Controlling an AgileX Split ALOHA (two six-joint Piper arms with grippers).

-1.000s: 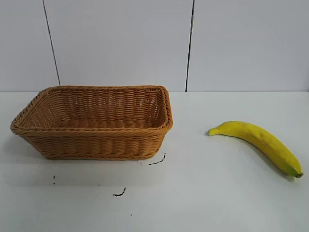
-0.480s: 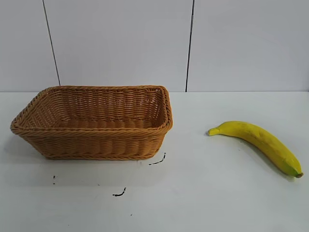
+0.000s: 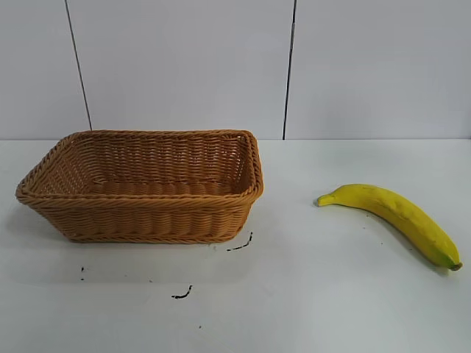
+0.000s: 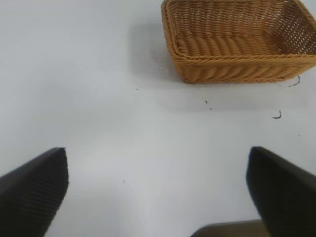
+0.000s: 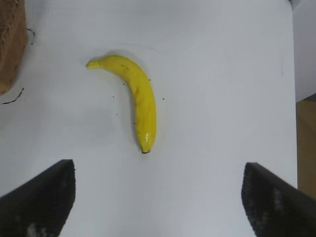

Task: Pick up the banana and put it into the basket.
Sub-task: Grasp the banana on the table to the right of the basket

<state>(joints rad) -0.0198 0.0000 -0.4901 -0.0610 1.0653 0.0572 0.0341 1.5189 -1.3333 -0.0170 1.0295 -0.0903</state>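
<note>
The yellow banana (image 3: 394, 215) lies on the white table at the right, its dark end toward the front right. It also shows in the right wrist view (image 5: 136, 96). The tan wicker basket (image 3: 140, 217) stands at the left and holds nothing. It also shows in the left wrist view (image 4: 237, 69). Neither arm appears in the exterior view. My right gripper (image 5: 158, 197) is open and empty, above the table a short way from the banana's dark end. My left gripper (image 4: 158, 192) is open and empty, over bare table away from the basket.
Small black marks (image 3: 239, 245) dot the table in front of the basket. A white panelled wall (image 3: 184, 66) stands behind the table. The table's edge (image 5: 296, 98) shows in the right wrist view, beyond the banana's side.
</note>
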